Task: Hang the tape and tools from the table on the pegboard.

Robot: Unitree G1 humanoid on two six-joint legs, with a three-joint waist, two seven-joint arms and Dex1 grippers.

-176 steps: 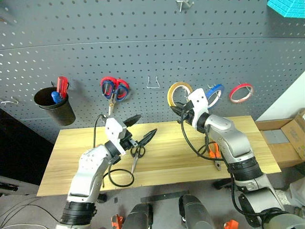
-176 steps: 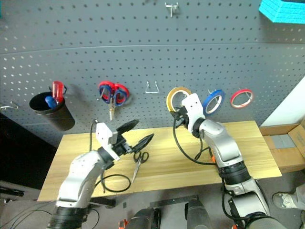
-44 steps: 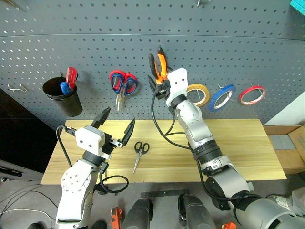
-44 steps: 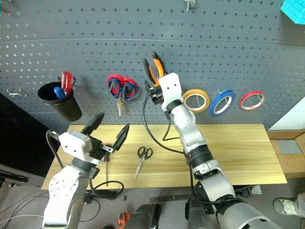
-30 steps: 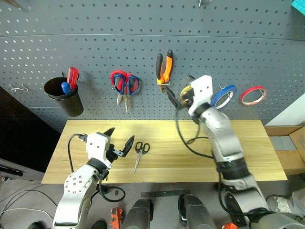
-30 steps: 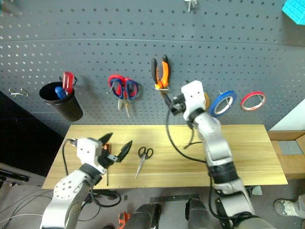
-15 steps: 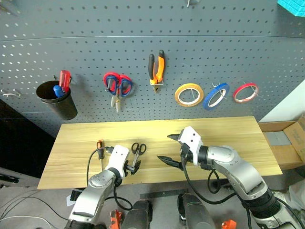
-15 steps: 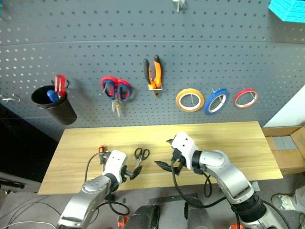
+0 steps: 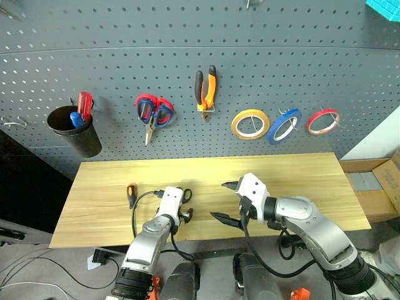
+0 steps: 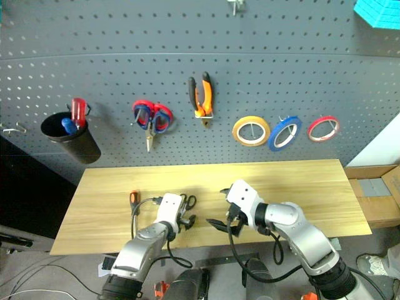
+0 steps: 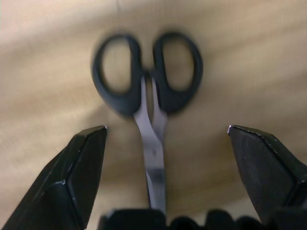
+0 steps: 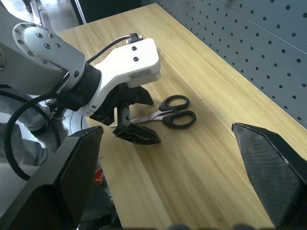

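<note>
While the small black-handled scissors (image 11: 148, 91) lie flat on the desk (image 9: 300, 175), blades closed, my left arm reaches low over them. My left fingers (image 11: 81, 167) stand wide apart on both sides of the blades and hold nothing. Beside the scissors, my right fingers (image 9: 225, 201) are spread too, empty.

tape rings (image 9: 250, 124): 3 | scissors (image 9: 150, 114): 2 | pliers (image 9: 205, 89): 1 | screwdrivers (image 9: 131, 192): perhaps 2

Pegboard (image 9: 125, 56): dark grey, rows of small holes
Tabletop (image 9: 300, 172): light yellowish wood grain
Pliers (image 9: 206, 87): orange and black handles
Scissors (image 12: 168, 112): black handles, steel blades
Tape (image 9: 250, 124): yellow
Screwdriver (image 9: 131, 192): orange and black handle
</note>
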